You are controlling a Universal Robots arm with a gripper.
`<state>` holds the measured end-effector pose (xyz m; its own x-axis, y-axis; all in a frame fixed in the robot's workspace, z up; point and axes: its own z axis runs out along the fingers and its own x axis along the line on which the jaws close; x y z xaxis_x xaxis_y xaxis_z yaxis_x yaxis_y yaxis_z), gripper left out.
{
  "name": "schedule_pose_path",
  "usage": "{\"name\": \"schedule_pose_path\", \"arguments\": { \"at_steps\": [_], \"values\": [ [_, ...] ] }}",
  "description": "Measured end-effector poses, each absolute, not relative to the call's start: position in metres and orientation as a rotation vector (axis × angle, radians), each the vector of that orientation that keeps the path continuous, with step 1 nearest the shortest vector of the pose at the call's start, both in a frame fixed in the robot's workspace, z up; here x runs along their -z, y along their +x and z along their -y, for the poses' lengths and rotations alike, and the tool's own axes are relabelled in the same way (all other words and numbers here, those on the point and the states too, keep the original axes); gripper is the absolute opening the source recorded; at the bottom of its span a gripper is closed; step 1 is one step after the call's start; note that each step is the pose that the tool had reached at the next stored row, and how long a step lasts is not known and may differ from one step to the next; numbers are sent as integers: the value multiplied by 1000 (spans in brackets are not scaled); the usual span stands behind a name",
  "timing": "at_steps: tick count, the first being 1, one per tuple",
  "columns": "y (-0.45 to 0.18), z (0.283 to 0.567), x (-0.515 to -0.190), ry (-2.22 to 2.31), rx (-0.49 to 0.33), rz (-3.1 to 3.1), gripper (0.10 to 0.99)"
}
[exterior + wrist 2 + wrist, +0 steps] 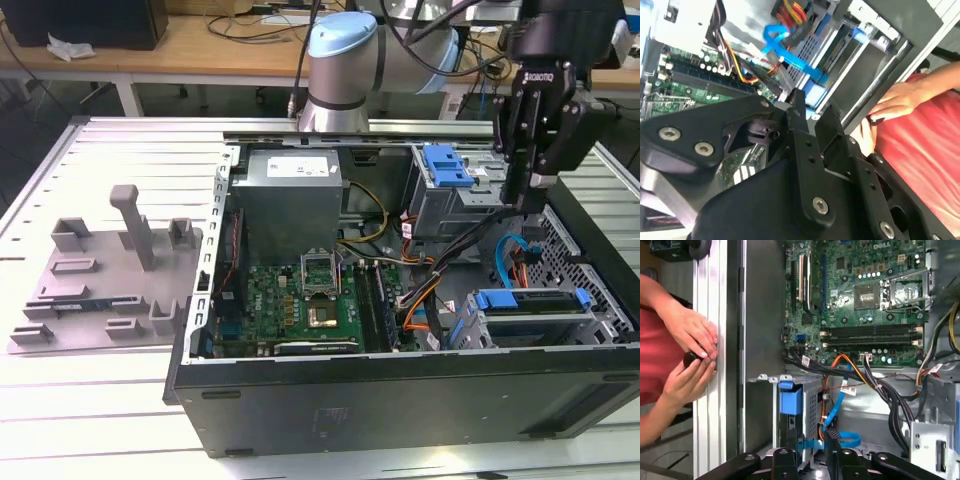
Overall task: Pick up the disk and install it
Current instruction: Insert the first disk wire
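1. The disk (530, 303) is seen edge-on in the exterior view as a flat, rectangular unit. Its dark grey side is framed by a bright blue plastic carrier.
2. It is seated in the metal drive cage (604, 320), in the corner of the open computer case (400, 400) nearest the camera, toward the exterior view's right.
3. It is laid level, with its long edge running along the case's near wall. Blue carrier parts are shown at both ends.
4. Its broad label face is hidden from the exterior view.
5. In the first wrist view, the carrier's blue end (791, 401) is seen at the cage's mouth, with the body concealed inside.
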<state>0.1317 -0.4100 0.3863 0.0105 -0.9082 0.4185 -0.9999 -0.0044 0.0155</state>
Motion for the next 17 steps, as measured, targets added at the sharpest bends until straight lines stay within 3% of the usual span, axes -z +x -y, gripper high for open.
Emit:
{"name": "schedule_pose_path", "arguments": {
  "at_steps": [7, 13, 17],
  "values": [
    [171, 408, -380, 1984, -386, 1944, 353],
    [171, 404, -379, 1960, -495, 1961, 353],
    [171, 404, -378, 1918, -506, 2007, 353]
  ]
}}
